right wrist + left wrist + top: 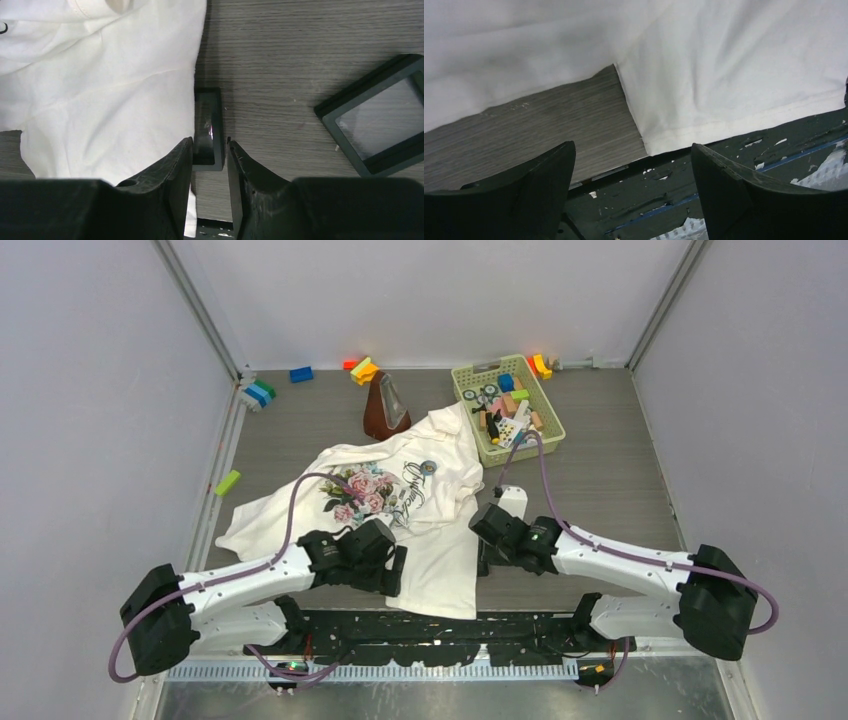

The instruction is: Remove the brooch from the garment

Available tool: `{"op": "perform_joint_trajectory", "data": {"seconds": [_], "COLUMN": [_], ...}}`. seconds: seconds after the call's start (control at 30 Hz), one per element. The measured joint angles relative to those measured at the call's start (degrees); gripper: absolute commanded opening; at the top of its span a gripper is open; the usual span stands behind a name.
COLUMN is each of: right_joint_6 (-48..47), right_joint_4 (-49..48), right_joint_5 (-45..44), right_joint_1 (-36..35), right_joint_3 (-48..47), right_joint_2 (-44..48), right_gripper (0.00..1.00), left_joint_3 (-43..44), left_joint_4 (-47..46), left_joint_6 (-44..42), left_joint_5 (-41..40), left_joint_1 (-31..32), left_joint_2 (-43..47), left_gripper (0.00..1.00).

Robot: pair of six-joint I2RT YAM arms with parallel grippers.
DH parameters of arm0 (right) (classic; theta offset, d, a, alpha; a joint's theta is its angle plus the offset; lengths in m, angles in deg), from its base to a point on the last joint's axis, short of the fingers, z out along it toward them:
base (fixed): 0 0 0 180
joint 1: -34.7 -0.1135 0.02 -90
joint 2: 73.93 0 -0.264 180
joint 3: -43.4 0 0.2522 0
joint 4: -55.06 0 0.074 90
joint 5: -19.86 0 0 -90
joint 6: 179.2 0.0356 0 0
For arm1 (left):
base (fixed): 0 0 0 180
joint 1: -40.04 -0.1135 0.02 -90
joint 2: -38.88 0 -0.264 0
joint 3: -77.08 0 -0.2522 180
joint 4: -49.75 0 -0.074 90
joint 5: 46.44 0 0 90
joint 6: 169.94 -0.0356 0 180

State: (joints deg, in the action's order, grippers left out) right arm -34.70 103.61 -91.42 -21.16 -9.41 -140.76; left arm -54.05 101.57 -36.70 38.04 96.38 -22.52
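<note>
The garment (440,550), a white T-shirt with a rose print and black script, lies crumpled at the table's middle. The brooch (428,467), a tiny grey round pin, sits on its chest just right of the lettering. My left gripper (397,577) is open and empty over the shirt's bottom hem; in the left wrist view (633,145) its jaws stand wide apart above the hem (724,60) and the table edge. My right gripper (484,562) is beside the shirt's right edge (100,90). It (209,141) is closing over a black square tray (208,125) standing on edge.
A second black square tray (375,115) lies flat to the right of the first one. A green basket (548,405) of small items and a brown metronome (385,405) stand behind the shirt. Coloured blocks (262,392) lie along the back. A black base plate (724,160) borders the near edge.
</note>
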Motion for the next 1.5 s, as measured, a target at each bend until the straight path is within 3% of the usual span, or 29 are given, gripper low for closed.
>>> {"op": "perform_joint_trajectory", "data": {"seconds": [0.3,0.53,0.63,0.87,1.23,1.33,1.37,1.43,1.5], "right_joint_6": [-0.57,-0.44,-0.31,-0.28,0.66,1.79,1.92,2.32,1.36], "right_joint_4": [-3.96,-4.59,-4.92,-3.1,1.25,2.54,2.97,4.24,5.33], "right_joint_5": [1.7,1.92,1.92,1.38,-1.53,-4.61,-5.73,-7.89,-9.6], "right_joint_1": [0.57,0.85,0.98,3.93,23.61,26.4,26.93,27.65,28.0], "right_joint_3": [0.33,0.87,0.9,0.98,0.09,-2.12,-3.02,-5.4,-8.46], "right_joint_2": [-6.71,-9.44,-9.44,-7.87,-8.83,-11.78,-12.37,-13.4,-14.23], "right_gripper": [0.3,0.14,0.02,0.0,0.0,0.09,0.25,0.45,0.49], "left_joint_3": [-3.23,-3.87,-4.28,-7.17,-8.87,-7.69,-6.71,-5.01,-3.89], "left_joint_4": [-4.37,-6.6,-8.41,-13.05,-7.02,-3.65,-2.05,0.09,1.36], "left_joint_6": [4.52,4.81,4.85,6.1,6.23,5.79,5.66,5.4,5.42], "left_joint_5": [2.14,2.1,2.1,0.28,-1.9,0.74,2.34,5.75,9.79], "left_joint_1": [1.73,1.75,1.77,1.7,1.09,0.96,0.96,0.96,0.98], "left_joint_2": [-2.05,-4.02,-4.66,-3.39,5.22,7.32,7.8,8.46,9.09], "left_gripper": [0.73,0.6,0.48,0.0,0.0,0.0,0.0,0.0,0.0]}}
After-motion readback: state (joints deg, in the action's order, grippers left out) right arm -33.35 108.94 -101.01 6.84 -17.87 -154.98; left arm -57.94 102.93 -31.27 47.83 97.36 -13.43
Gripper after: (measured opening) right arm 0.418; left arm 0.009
